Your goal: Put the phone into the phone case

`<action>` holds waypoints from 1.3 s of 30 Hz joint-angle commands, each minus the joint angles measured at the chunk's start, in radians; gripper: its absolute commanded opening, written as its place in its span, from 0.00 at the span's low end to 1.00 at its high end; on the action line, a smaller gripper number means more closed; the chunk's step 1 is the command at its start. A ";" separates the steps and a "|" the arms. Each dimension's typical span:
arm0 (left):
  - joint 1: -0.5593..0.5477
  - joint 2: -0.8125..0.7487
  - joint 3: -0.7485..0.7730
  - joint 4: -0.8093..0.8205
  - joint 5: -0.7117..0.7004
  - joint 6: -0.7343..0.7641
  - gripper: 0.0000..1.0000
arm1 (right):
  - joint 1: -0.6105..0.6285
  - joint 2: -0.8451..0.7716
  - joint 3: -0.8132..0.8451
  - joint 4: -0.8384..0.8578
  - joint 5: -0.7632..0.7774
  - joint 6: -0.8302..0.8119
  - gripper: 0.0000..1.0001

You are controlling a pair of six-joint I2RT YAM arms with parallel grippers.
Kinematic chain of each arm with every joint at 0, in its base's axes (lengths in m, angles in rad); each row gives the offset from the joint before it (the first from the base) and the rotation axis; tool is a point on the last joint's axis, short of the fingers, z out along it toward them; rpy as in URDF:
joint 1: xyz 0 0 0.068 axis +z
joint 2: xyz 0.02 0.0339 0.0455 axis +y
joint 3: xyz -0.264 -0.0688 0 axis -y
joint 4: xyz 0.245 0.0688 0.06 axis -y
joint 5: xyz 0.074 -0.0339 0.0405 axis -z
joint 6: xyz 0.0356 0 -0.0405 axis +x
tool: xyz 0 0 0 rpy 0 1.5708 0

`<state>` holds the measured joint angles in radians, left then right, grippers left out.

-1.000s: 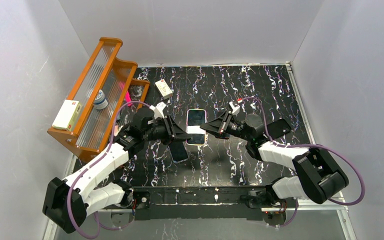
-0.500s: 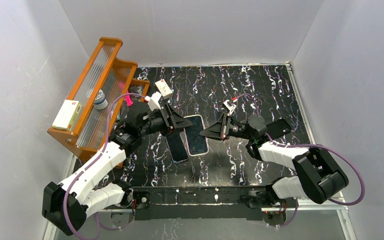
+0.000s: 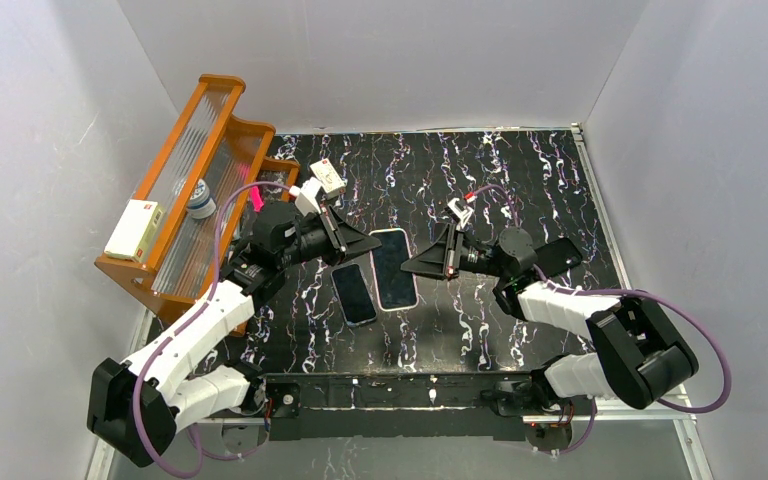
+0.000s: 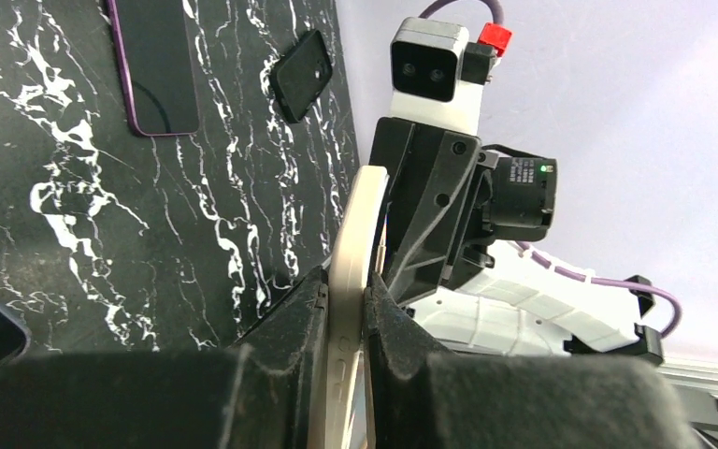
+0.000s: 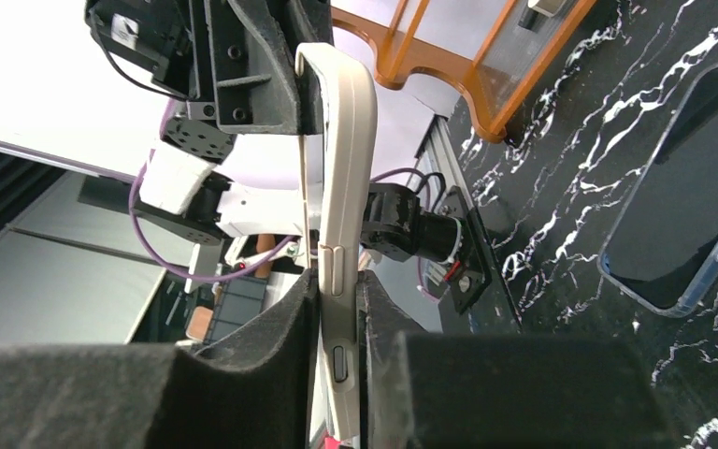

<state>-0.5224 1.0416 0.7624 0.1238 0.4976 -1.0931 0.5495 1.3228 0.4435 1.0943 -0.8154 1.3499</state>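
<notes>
Your left gripper [image 4: 346, 297] and right gripper [image 5: 337, 292] both clamped on phone case [image 5: 344, 140] edges; dark phone [image 3: 354, 293] flat on table [image 3: 520, 180] at its 8 o'clock.

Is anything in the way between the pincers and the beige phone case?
No. The left pincer and right pincer both pinch the beige phone case directly, from opposite edges. The dark phone lies on the table beside it, not between.
</notes>
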 commanded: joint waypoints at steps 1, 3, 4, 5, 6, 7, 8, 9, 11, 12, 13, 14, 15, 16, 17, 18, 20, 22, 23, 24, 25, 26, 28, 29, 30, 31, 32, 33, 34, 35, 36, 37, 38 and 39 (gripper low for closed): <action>-0.004 -0.003 0.044 -0.071 0.020 0.078 0.00 | 0.010 -0.045 0.078 -0.017 -0.011 -0.056 0.33; -0.004 -0.006 0.037 -0.011 0.071 0.068 0.00 | 0.010 -0.056 0.085 -0.043 0.005 -0.068 0.45; -0.004 -0.007 0.033 0.019 0.099 0.059 0.00 | 0.010 -0.060 0.088 -0.043 0.010 -0.068 0.48; -0.004 -0.008 0.032 0.047 0.121 0.053 0.00 | 0.011 -0.062 0.094 -0.040 0.011 -0.064 0.52; -0.004 -0.010 0.030 0.069 0.143 0.047 0.00 | 0.010 -0.062 0.102 -0.040 0.011 -0.063 0.55; -0.004 -0.012 0.028 0.092 0.163 0.042 0.00 | 0.010 -0.061 0.109 -0.040 0.010 -0.061 0.57; -0.004 -0.014 0.025 0.112 0.182 0.037 0.00 | 0.009 -0.059 0.115 -0.040 0.012 -0.059 0.59; -0.004 -0.014 0.025 0.128 0.201 0.035 0.00 | 0.007 -0.057 0.121 -0.041 0.013 -0.054 0.59; -0.004 -0.014 0.026 0.141 0.229 0.033 0.00 | 0.001 -0.045 0.124 -0.021 0.013 -0.037 0.60; -0.004 -0.013 0.026 0.140 0.241 0.037 0.00 | -0.003 -0.039 0.124 -0.003 0.014 -0.025 0.59; -0.004 -0.012 0.027 0.130 0.246 0.044 0.00 | -0.007 -0.034 0.124 0.014 0.012 -0.013 0.57; -0.004 -0.010 0.029 0.116 0.248 0.055 0.00 | -0.007 -0.025 0.124 0.031 0.011 -0.001 0.54; -0.004 -0.009 0.034 0.093 0.247 0.068 0.00 | -0.008 -0.017 0.125 0.045 0.012 0.008 0.49; -0.004 -0.006 0.037 0.069 0.241 0.082 0.00 | -0.009 -0.011 0.127 0.053 0.012 0.015 0.42; -0.004 -0.006 0.039 0.040 0.231 0.097 0.00 | -0.010 -0.006 0.128 0.057 0.014 0.019 0.35; -0.004 -0.006 0.043 -0.004 0.215 0.113 0.00 | -0.010 -0.004 0.127 0.057 0.018 0.020 0.27; -0.004 -0.006 0.056 -0.079 0.174 0.156 0.00 | -0.012 -0.007 0.116 0.048 0.037 0.011 0.11; -0.004 -0.005 0.067 -0.147 0.140 0.191 0.00 | -0.012 -0.021 0.108 -0.002 0.064 -0.017 0.01; -0.004 -0.003 0.073 -0.177 0.125 0.202 0.00 | -0.012 -0.030 0.108 -0.044 0.078 -0.039 0.01; -0.004 0.001 0.077 -0.189 0.116 0.211 0.00 | -0.012 -0.039 0.109 -0.086 0.089 -0.062 0.01; -0.004 0.003 0.077 -0.192 0.116 0.214 0.00 | -0.012 -0.048 0.110 -0.117 0.099 -0.081 0.01; -0.004 0.004 0.076 -0.194 0.116 0.213 0.00 | -0.011 -0.055 0.110 -0.140 0.107 -0.098 0.01; -0.004 0.005 0.077 -0.201 0.109 0.220 0.00 | -0.011 -0.064 0.114 -0.173 0.119 -0.120 0.01; -0.004 0.004 0.077 -0.207 0.104 0.227 0.05 | -0.011 -0.065 0.116 -0.191 0.125 -0.130 0.01; -0.004 0.001 0.081 -0.219 0.094 0.236 0.11 | -0.011 -0.064 0.116 -0.197 0.128 -0.134 0.01; -0.004 -0.002 0.087 -0.238 0.081 0.250 0.19 | -0.012 -0.062 0.117 -0.199 0.132 -0.137 0.01; -0.004 -0.005 0.095 -0.257 0.059 0.268 0.26 | -0.013 -0.059 0.116 -0.202 0.137 -0.140 0.01; -0.004 -0.008 0.104 -0.279 0.042 0.289 0.34 | -0.011 -0.055 0.115 -0.204 0.141 -0.143 0.01; -0.004 -0.013 0.115 -0.302 0.025 0.316 0.40 | -0.012 -0.052 0.114 -0.205 0.145 -0.148 0.01; -0.004 -0.020 0.125 -0.326 0.005 0.336 0.47 | -0.016 -0.048 0.114 -0.215 0.150 -0.159 0.01; -0.004 -0.025 0.136 -0.350 -0.013 0.360 0.52 | -0.018 -0.044 0.120 -0.241 0.156 -0.184 0.01; -0.004 -0.028 0.148 -0.376 -0.028 0.389 0.56 | -0.021 -0.039 0.130 -0.281 0.169 -0.211 0.01; -0.004 -0.033 0.161 -0.418 -0.045 0.420 0.62 | -0.025 -0.029 0.142 -0.318 0.181 -0.237 0.01; -0.004 -0.036 0.178 -0.447 -0.060 0.451 0.73 | -0.029 -0.014 0.156 -0.342 0.185 -0.261 0.01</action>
<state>-0.5301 1.0470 0.8604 -0.1715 0.5171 -0.7841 0.5323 1.2911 0.5331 0.8192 -0.6865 1.1790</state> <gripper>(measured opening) 0.595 0.205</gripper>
